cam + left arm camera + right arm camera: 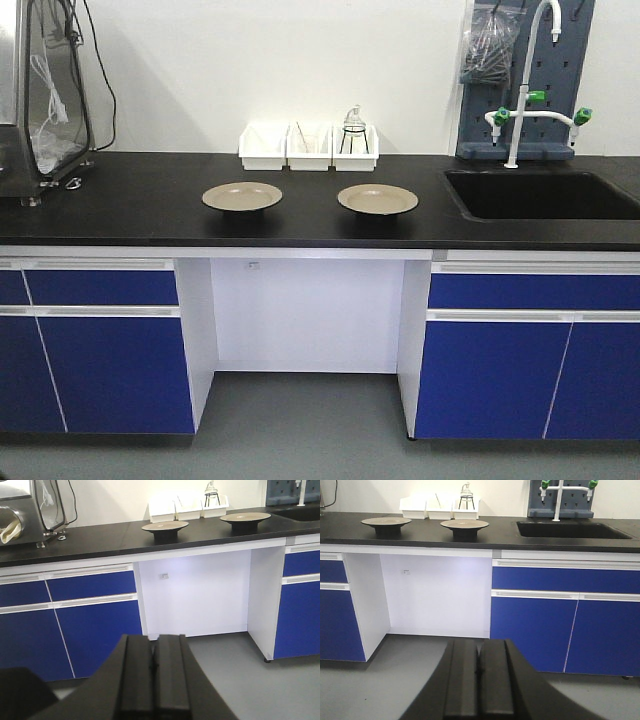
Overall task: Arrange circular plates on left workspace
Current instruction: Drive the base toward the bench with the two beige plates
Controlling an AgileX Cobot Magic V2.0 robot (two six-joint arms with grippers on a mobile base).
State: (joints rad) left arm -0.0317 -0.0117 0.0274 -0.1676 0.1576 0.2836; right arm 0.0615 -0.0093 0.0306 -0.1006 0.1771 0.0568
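Two round beige-tan plates rest on the matte black tabletop [130,212], each raised on a dark underside. The left plate [242,196] sits over the left part of the open kneehole, and the right plate [377,199] sits near it on the right, the two apart and not touching. Behind them, against the wall, stands a row of three white bins [308,148]. A small glass flask [353,122] on a wire stand is in the rightmost one. The recessed sink basin [540,195] lies well to the right of the right plate, with a white faucet [520,95] with green taps behind it. A clear-fronted appliance [45,95] stands at the tabletop's far left. Blue cabinet doors [110,350] flank the kneehole. The left gripper [153,642] hangs low in front of the cabinets, well apart from the plates, its jaws clenched flat together on nothing. The right gripper [479,647] is equally low, jaws pressed together and empty.
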